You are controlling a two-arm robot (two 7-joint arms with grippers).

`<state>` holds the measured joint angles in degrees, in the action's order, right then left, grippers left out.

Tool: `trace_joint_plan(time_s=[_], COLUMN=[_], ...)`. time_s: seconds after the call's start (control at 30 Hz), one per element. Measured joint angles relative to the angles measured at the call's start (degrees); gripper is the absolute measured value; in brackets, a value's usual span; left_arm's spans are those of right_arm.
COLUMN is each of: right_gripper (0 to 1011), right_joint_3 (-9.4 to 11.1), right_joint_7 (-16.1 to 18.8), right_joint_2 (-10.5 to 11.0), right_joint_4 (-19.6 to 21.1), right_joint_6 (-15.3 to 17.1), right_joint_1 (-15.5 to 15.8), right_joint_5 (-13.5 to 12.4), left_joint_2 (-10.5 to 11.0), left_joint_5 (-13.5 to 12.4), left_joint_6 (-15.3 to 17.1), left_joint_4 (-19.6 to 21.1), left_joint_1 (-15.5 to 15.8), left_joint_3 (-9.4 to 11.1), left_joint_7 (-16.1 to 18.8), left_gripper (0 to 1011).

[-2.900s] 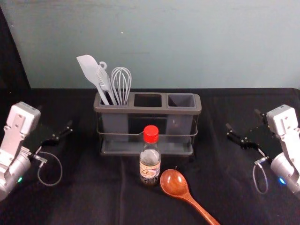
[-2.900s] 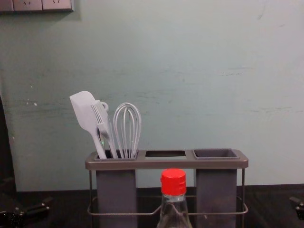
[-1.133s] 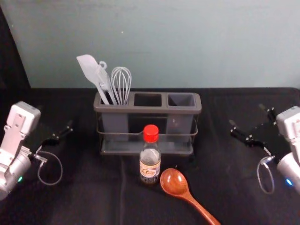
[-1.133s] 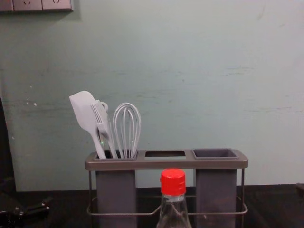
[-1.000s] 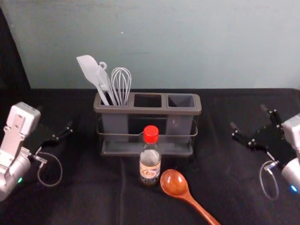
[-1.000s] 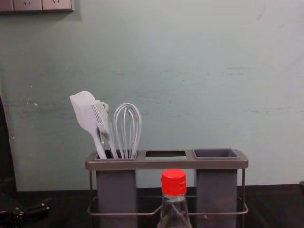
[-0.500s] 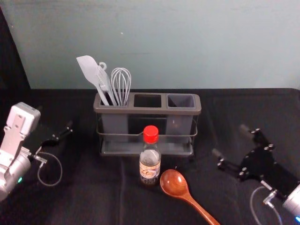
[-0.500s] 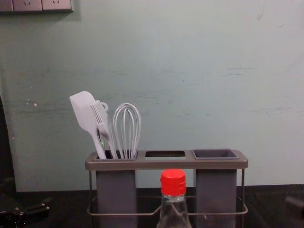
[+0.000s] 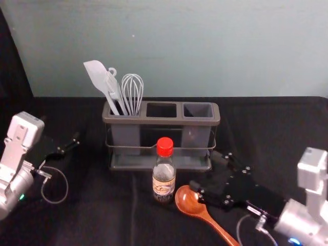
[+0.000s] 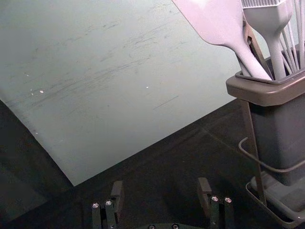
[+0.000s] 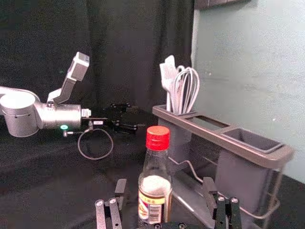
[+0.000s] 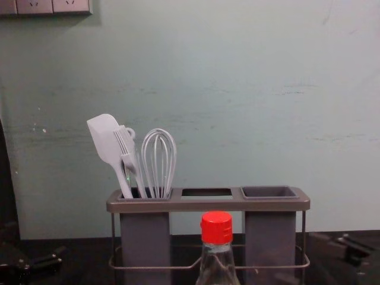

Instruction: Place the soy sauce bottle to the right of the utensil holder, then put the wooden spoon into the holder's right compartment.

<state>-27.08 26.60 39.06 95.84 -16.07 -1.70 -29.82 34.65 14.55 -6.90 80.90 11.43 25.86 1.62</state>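
One bottle, one spoon, one three-compartment holder, at least three pale utensils in its left compartment, and here comes the right gripper [image 9: 206,171]! It has swept in from the right edge, while the soy sauce bottle [image 9: 164,179], wooden spoon [image 9: 190,201] and utensil holder [image 9: 161,121] sit just where they were. It's wide open, released, fingers well spread, with nothing in its grip. The bottle stands upright just off its fingertips, to their left, lined up between them in the wrist view. The holder is beyond them. The spoon's bowl seems to lie under the nearer fingertip; touching or apart, I can't tell. Well off to its left, the left gripper [image 9: 60,128] stays parked, open too.
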Motion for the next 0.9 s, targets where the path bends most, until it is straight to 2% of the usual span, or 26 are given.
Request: trace_joint_plan(time_s=[0.13,0.5,0.9], right_gripper=[1004,1004,1004], right_joint_3=[-0.89,-2.21,-1.99], right_joint_7=[1.12,2.85,3.1], right_joint_2=[-2.11,-6.69,-11.15], right_joint_4=[-1.63,-4.73,-6.52], right_joint_6=[2.84,7.26,10.9], right_joint_1=[-2.39,-7.4,-9.79], right_joint_5=[0.03,1.49,1.55], left_joint_2=[0.0,0.0,0.0], left_joint_5=[0.0,0.0,0.0], left_joint_6=[0.0,0.0,0.0], left_joint_4=[0.0,0.0,0.0], left_joint_1=[0.0,0.0,0.0], left_joint_3=[0.0,0.0,0.0], left_joint_7=[0.0,0.0,0.0], left_gripper=[1011,1011,1012])
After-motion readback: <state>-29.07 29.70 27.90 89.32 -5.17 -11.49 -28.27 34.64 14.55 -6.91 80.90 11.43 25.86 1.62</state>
